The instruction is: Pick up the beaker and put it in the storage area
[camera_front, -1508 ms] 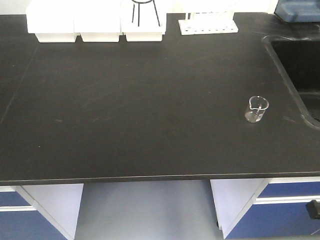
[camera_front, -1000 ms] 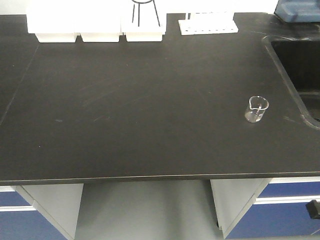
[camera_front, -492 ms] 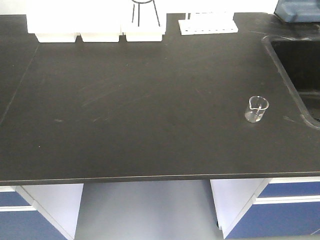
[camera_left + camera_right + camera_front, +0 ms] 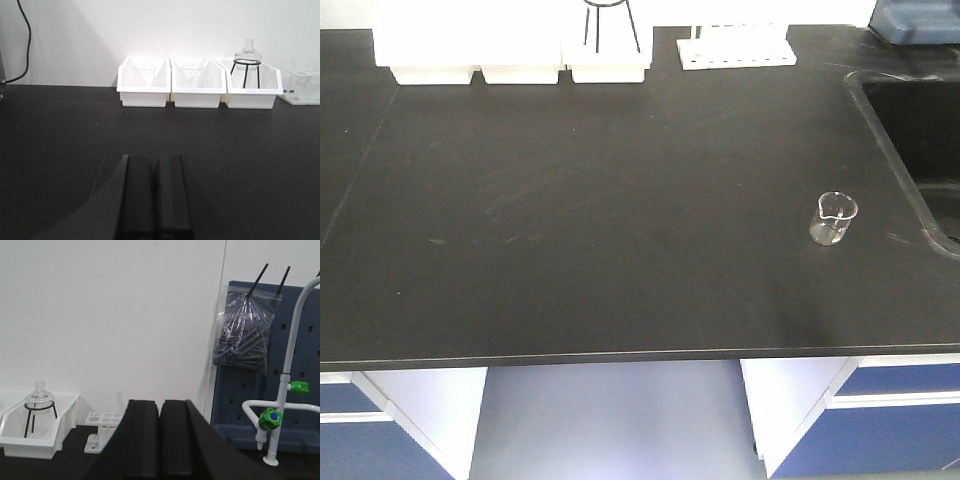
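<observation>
The beaker (image 4: 835, 218), small and clear with a spout, stands upright and alone on the black benchtop (image 4: 600, 230) toward its right side, close to the sink. Neither gripper shows in the front view. In the left wrist view my left gripper (image 4: 155, 160) is shut with nothing between its fingers, low over the benchtop and facing the white bins. My right gripper (image 4: 160, 404) is shut and empty too, pointing at the back wall. The beaker appears in neither wrist view. The storage area is out of view.
Three white bins (image 4: 196, 82) line the back edge, one holding a flask on a black tripod (image 4: 246, 55). A white test-tube rack (image 4: 737, 52) stands beside them. The sink (image 4: 920, 130) cuts into the right side, with a white tap (image 4: 280, 415) and a blue pegboard (image 4: 300, 365) behind.
The beaker has stayed put. A small dark object at the lower right edge of the front view has gone out of sight.
</observation>
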Motion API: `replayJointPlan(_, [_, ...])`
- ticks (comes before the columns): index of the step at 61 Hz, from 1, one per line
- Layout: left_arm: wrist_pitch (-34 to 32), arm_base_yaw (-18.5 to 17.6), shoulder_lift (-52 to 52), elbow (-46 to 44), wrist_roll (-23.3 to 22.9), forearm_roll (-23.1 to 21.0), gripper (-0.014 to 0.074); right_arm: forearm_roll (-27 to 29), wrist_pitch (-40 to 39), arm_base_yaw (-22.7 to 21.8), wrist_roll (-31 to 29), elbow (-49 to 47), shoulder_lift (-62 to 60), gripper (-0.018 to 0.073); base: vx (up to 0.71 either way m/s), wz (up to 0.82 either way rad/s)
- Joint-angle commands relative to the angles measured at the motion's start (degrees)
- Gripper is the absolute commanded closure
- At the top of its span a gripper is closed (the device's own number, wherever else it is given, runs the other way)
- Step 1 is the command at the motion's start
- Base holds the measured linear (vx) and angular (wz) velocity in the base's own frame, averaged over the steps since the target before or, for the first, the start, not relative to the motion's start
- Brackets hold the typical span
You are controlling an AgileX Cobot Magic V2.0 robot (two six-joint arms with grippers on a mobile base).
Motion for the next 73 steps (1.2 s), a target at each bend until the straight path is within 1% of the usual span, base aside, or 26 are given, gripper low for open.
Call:
replayJointPlan(1, [-4.84, -0.41, -0.98, 1.25, -0.33, -0.32, 0.0605, 0.10, -6.44, -0.25, 1.11, -2.12, 0.21, 0.0559, 0.00, 0.00])
replayJointPlan(13, [-4.84, -0.41, -0.98, 1.25, -0.33, -0.32, 0.0605, 0.29, -6.44, -0.25, 2.69, -2.12, 0.21, 0.0516, 0.00, 0.00])
replayJointPlan(20, [-4.84, -0.41, -0.98, 1.25, -0.33, -0.32, 0.0605, 0.29, -6.44, -0.25, 2.69, -2.12, 0.21, 0.0462, 0.00, 0.00])
replayJointPlan(24, [-4.84, -0.41, -0.98, 1.25, -0.33, -0.32, 0.0605, 0.29, -6.50, -0.25, 2.77, -2.12, 0.21, 0.0405, 0.00, 0.00])
replayJointPlan(27, [-4.84, -0.41, -0.98, 1.25, -0.33, -0.32, 0.0605, 0.29, -6.44, -0.25, 3.29, -2.12, 0.21, 0.0352, 0.00, 0.00])
replayJointPlan(31, [-4.84, -0.41, -0.98, 1.25, -0.33, -0.32, 0.0605, 0.29, -6.44, -0.25, 4.25, -2.12, 0.21, 0.0257, 0.00, 0.00])
replayJointPlan(36, [-4.84, -0.41, -0.98, 1.25, -0.33, -0.32, 0.0605, 0.29, -6.44, -0.25, 4.61, -2.12, 0.21, 0.0129, 0.00, 0.00])
replayJointPlan(41, [-4.84, -0.41, -0.98, 1.25, -0.33, -0.32, 0.0605, 0.29, -6.57, -0.25, 4.61, -2.12, 0.21, -0.0034, 0.00, 0.00])
replayJointPlan(47, [-4.84, -0.41, -0.98, 1.25, -0.33, -0.32, 0.0605, 0.29, -6.83, -0.25, 4.61, -2.12, 0.21, -0.0174, 0.00, 0.00])
replayJointPlan(60, [-4.84, -0.41, -0.98, 1.25, -0.33, -0.32, 0.0605, 0.28, -7.22, -0.19, 5.32, -2.12, 0.03, -0.0156, 0.00, 0.00])
replayJointPlan(69, [-4.84, -0.41, -0.98, 1.25, -0.33, -0.32, 0.0605, -0.60, -7.03, -0.19, 5.63, -1.69, 2.07, -0.0108, 0.00, 0.00])
replayJointPlan(73, [-4.84, -0.41, -0.98, 1.25, -0.33, -0.32, 0.0605, -0.60, -8.89, -0.19, 5.63, -0.74, 4.42, -0.0081, 0.00, 0.00])
